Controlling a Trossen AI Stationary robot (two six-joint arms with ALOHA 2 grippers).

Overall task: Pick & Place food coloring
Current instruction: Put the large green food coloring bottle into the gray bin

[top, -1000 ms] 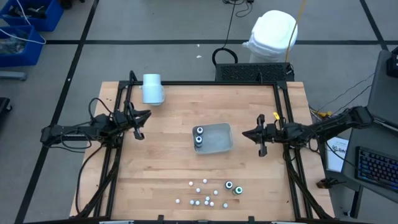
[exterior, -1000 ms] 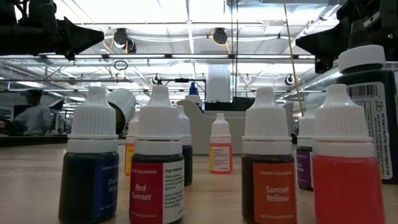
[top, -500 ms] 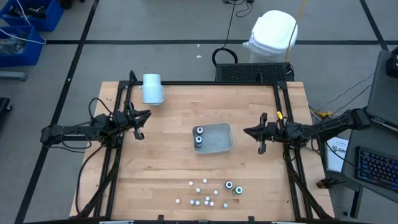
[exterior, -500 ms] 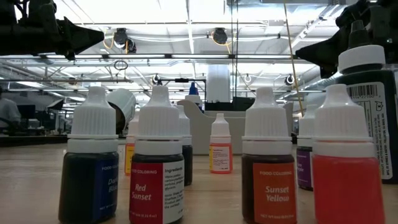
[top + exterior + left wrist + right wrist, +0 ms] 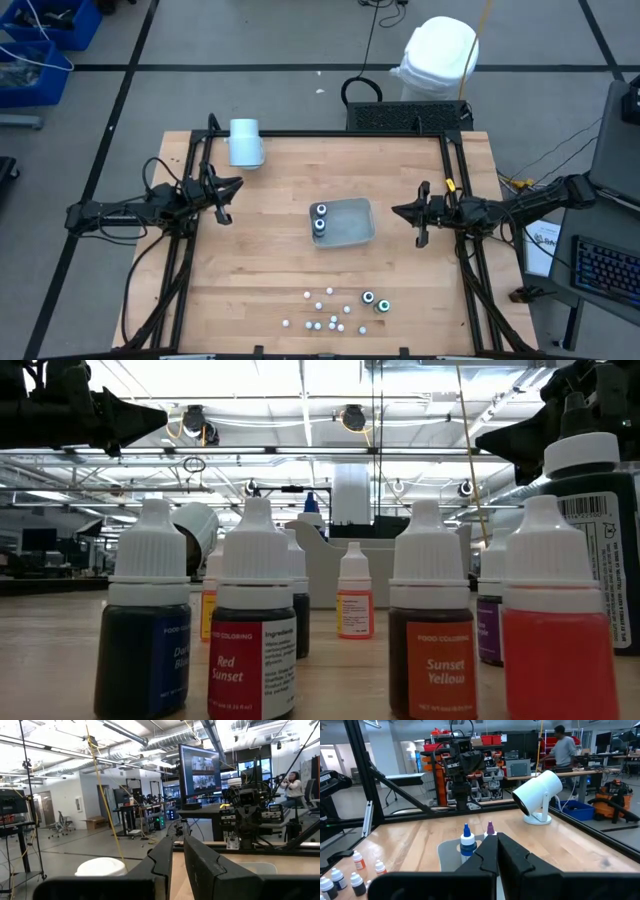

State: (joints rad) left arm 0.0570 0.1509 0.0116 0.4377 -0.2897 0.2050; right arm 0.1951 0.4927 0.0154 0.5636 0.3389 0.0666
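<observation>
Near the table's six o'clock edge the food coloring (image 5: pixel 335 308) stood scattered; two bottles sat in the tray (image 5: pixel 357 225). The left gripper (image 5: pixel 222 200) at nine hung slightly open and right gripper (image 5: pixel 416 222) at three closed, both empty. Light, rigid, smooth bottles probably suit a grip around the body.

You have a translucent tray (image 5: pixel 345 222) near the middle of the wooden table (image 5: pixel 270 260), lying between the two pincers. A pale cylinder (image 5: pixel 245 142) sits tilted on a stand at the far edge, just beyond the left pincer. A person (image 5: pixel 564 749) stands in the room behind
</observation>
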